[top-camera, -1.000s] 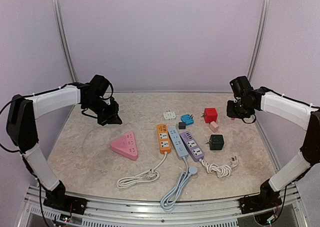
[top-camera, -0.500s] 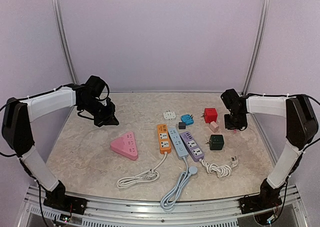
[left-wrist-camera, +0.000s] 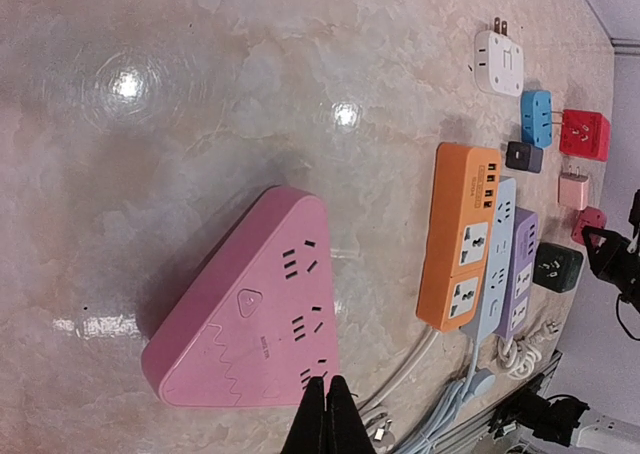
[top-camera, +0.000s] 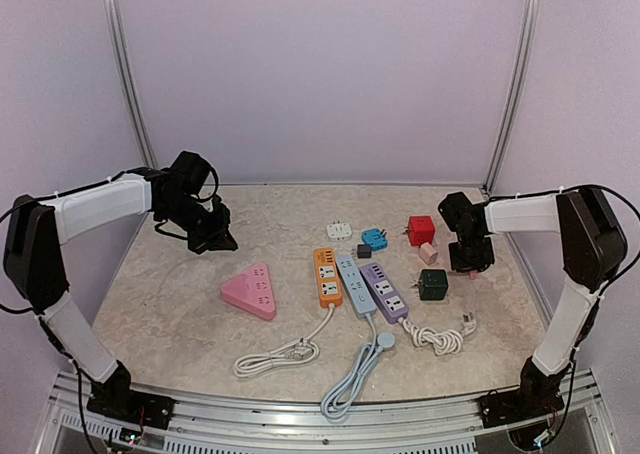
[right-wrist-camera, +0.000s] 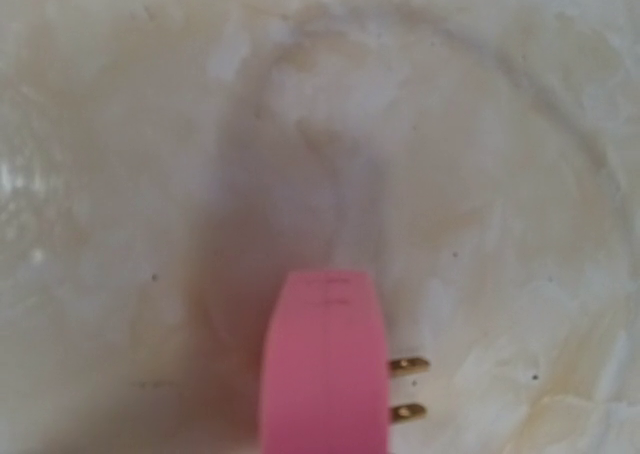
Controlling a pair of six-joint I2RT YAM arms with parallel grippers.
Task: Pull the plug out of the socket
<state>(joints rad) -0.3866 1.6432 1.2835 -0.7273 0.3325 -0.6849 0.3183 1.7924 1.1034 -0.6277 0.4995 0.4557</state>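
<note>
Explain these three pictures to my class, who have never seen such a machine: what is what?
Two robot arms are bolted to a marbled table. The wide picture looks down from above; the other two come from a camera on each wrist. On the table lie a pink triangular power strip, an orange power strip, a light blue power strip, a purple power strip and small adapters such as a red cube adapter. The left hand is shut and empty. The right hand is shut on a pink plastic plug with two brass prongs.
</note>
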